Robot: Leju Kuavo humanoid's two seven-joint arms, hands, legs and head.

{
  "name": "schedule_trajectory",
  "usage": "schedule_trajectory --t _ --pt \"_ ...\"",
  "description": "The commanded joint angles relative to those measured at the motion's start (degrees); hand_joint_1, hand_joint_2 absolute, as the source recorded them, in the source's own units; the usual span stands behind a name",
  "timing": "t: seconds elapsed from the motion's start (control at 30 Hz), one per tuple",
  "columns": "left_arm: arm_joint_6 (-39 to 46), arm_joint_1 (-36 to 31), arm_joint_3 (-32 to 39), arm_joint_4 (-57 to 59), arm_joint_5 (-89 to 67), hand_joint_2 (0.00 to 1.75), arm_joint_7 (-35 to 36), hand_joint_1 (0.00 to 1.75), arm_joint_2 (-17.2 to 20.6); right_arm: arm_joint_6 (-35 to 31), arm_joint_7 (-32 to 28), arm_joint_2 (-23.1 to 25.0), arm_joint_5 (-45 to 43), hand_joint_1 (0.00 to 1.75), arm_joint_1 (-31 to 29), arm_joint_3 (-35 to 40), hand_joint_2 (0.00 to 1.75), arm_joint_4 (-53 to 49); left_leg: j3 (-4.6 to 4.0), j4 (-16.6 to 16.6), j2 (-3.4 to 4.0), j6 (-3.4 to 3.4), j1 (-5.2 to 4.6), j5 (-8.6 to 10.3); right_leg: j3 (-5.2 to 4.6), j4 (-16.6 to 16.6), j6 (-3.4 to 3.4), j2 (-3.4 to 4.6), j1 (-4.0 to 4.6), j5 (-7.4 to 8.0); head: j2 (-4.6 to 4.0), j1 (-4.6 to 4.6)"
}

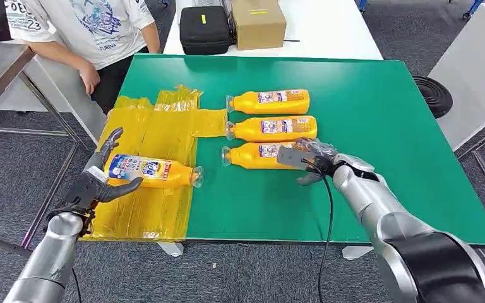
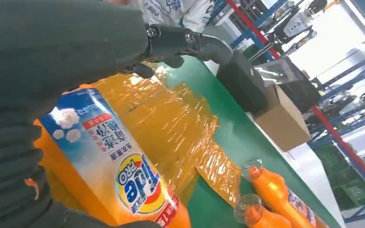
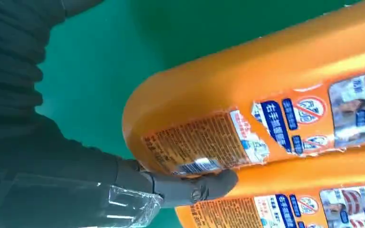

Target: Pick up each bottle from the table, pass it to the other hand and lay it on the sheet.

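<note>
Bottles of orange plastic with clear caps: one (image 1: 153, 172), blue-labelled, lies on the yellow sheet (image 1: 158, 132) within the left hand (image 1: 101, 180), whose fingers are spread around its base. Three lie in a row on the green bench (image 1: 379, 126); the right hand (image 1: 308, 159) spreads its fingers about the base of the nearest bottle (image 1: 252, 153).

Glossy orange plastic bottles (image 1: 271, 101) with printed paper labels lie on a matt green table (image 1: 379, 126); at the table's left edge a crinkled, shiny yellow film sheet (image 1: 155, 126); beyond the table, a matt cardboard box (image 1: 257, 22)
</note>
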Motion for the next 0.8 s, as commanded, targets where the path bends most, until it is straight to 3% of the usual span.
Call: schedule_trajectory --t 0.03,0.53,0.8 --pt "-0.1 -2.8 0.8 5.1 -0.2 1.75 0.4 0.0 -0.8 0.8 0.6 0.7 0.2 0.0 -1.8 1.9 1.75 4.8 0.34 0.0 -0.01 -0.02 0.02 -0.12 0.37 0.0 -0.16 -0.08 0.06 -0.13 0.0 0.0" --pt "-1.4 -4.5 0.6 7.2 0.7 1.75 0.9 0.0 -0.7 2.5 -0.9 0.1 -1.1 0.0 -2.7 0.7 1.75 4.3 0.35 0.0 -0.05 -0.01 0.03 -0.12 0.39 0.0 -0.16 -0.13 0.06 -0.14 0.0 0.0" --pt "-3.0 -5.3 -0.6 9.0 1.3 1.75 0.1 0.0 0.0 9.9 -6.2 -1.7 -1.9 0.0 -6.5 1.4 1.75 3.5 0.16 0.0 -0.01 0.0 -0.03 -0.05 0.16 0.0 -0.1 -0.06 0.0 -0.07 0.0 0.0"
